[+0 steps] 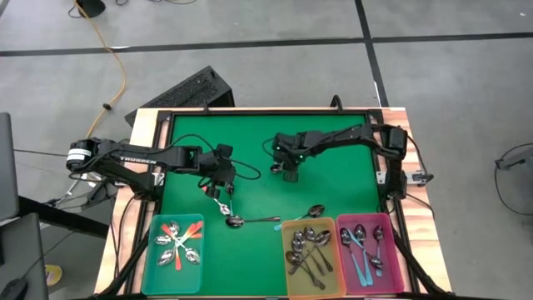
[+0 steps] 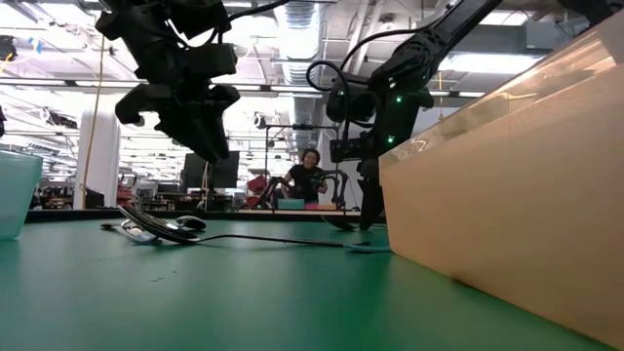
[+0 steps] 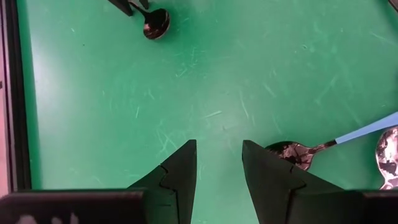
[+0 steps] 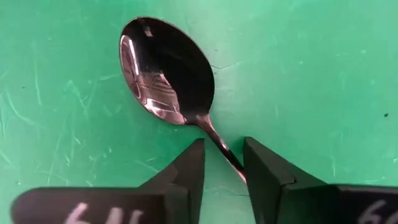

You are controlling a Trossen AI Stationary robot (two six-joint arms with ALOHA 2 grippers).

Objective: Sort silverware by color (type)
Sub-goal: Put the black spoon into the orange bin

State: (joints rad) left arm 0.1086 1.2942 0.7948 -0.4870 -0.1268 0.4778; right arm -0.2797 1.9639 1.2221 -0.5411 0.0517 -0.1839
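The right gripper [image 4: 222, 168] stands low over the green mat [image 1: 250, 150], its two dark wedge-shaped fingers [image 4: 186, 171] straddling the thin neck of a dark spoon [image 4: 166, 71]. The oval bowl is mirror-bright and lies flat. The fingers sit close on either side of the neck, but they do not pinch it yet.

The left gripper [image 3: 219, 165] hovers over the mat nearer the bins, its fingers parted with bare, scuffed mat between them and nothing held. Just beside one finger lies a spoon with a glossy bowl and a flat light-blue handle [image 3: 367, 129]; the rim of another shiny bowl [image 3: 388, 155] shows next to it.

In the high view, two more spoons lie loose on the mat: one [image 1: 236, 221] just past the teal bin [image 1: 152, 258], one [image 1: 315, 212] just above the yellow bin [image 1: 287, 275]. The teal bin holds orange-handled spoons [image 1: 176, 242], the yellow bin dark metal ones [image 1: 310, 250], and the pink bin [image 1: 396, 267] blue-handled ones [image 1: 360, 250]. All three bins are translucent plastic rectangles.
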